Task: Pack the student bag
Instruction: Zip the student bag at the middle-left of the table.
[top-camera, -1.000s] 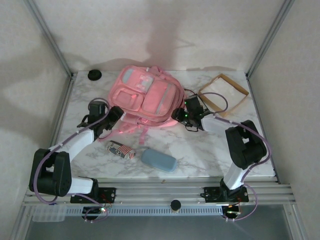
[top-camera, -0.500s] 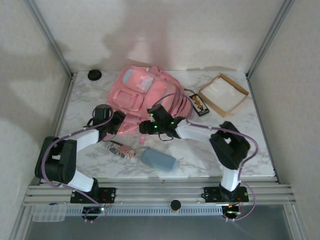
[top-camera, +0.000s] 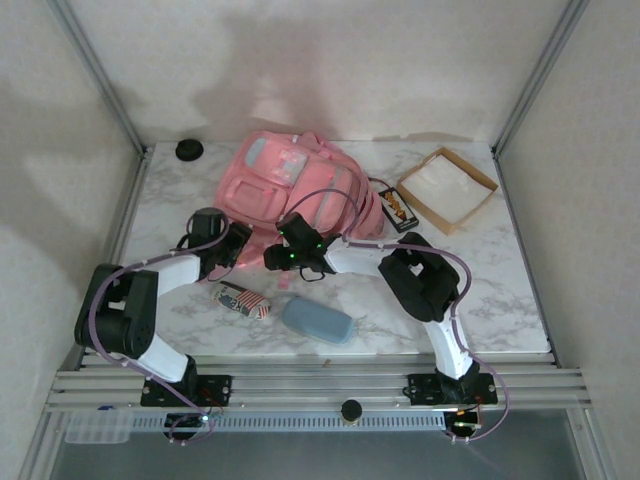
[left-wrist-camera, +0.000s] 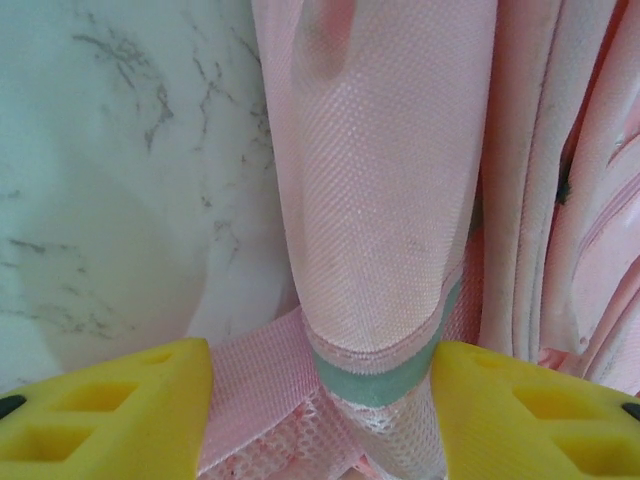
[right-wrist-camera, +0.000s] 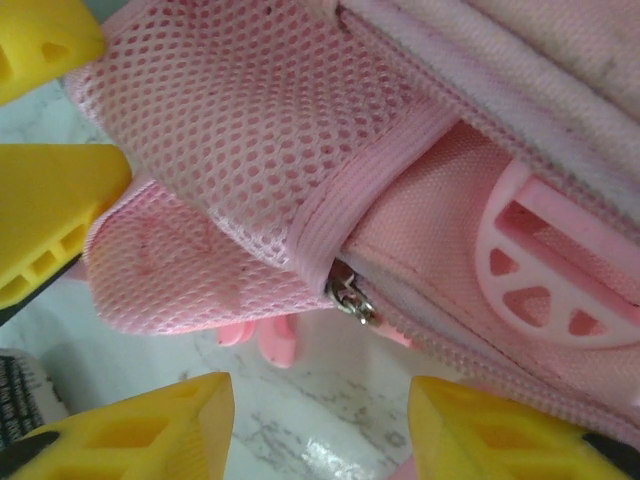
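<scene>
Top external view: big soft pink fabric backpack (top-camera: 290, 190) with pale grey-blue patches, lying in the upper middle of the frame on the white marble table (top-camera: 500, 280). Shallow brown cardboard box (top-camera: 447, 188) in the upper right, apart from the bag. Little black thing with orange bits (top-camera: 400, 211) between box and bag. Small blue-grey oval case (top-camera: 317, 321) and little striped pouch (top-camera: 243, 300) below the bag, near the bottom middle. Small black round thing (top-camera: 189, 150) at the table's upper left corner.

At the bag's lower left edge, left claw (top-camera: 238, 250); just beside it, at the bag's lower edge, right claw (top-camera: 270, 258).

Left wrist view: yellow fingers (left-wrist-camera: 110, 400) on both sides of a pink woven strap (left-wrist-camera: 385, 200) with a grey-green band, cloth touching both. Squeezing it or not: cannot tell.

Right wrist view: right claw's fingers at the bottom, spread apart, bare marble between them, pinching nothing. Small metal zip pull (right-wrist-camera: 350, 293) just above the gap, mid-frame. Pink mesh flap (right-wrist-camera: 230, 130) in the upper left. Pink plastic buckle (right-wrist-camera: 560, 285) at the right edge.
</scene>
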